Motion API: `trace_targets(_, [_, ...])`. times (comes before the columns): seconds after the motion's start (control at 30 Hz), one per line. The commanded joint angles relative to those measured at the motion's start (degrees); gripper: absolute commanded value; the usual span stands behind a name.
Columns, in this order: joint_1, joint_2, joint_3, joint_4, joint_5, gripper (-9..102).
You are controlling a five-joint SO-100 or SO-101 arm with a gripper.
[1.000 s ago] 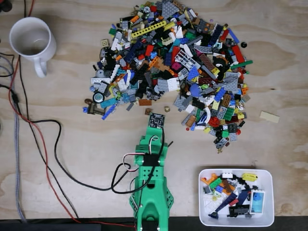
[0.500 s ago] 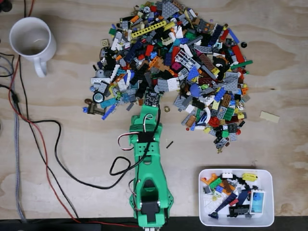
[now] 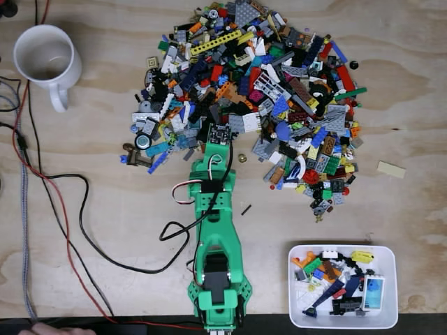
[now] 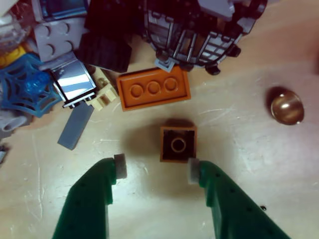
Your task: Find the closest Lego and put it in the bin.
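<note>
The gripper (image 4: 155,169) is hovering, jaws apart, just short of the small brown brick (image 4: 178,144); grasping and transfer to the bin (image 3: 343,319) are remaining.

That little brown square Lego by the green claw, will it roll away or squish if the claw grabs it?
The brown square Lego looks flat-sided and lies flat on the table, so it probably won't roll. It looks like hard plastic, so likely no squishing. It's small, and sits nearer one side of the open gripper, so it might slide or twist as the claw closes.
</note>
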State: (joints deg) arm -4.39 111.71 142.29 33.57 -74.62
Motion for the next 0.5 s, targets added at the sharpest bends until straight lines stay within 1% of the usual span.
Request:
trace_targets(0.0, [1.49, -0.44, -4.83, -1.05, -1.23, 18])
trace_targets(0.33, [2.9, -3.52, -5.01, -2.64, -3.25, 18])
trace_targets(0.37, [2.72, -3.87, -5.01, -2.99, -3.25, 18])
trace_targets(0.47, [2.02, -4.31, -5.01, -3.52, -3.87, 11])
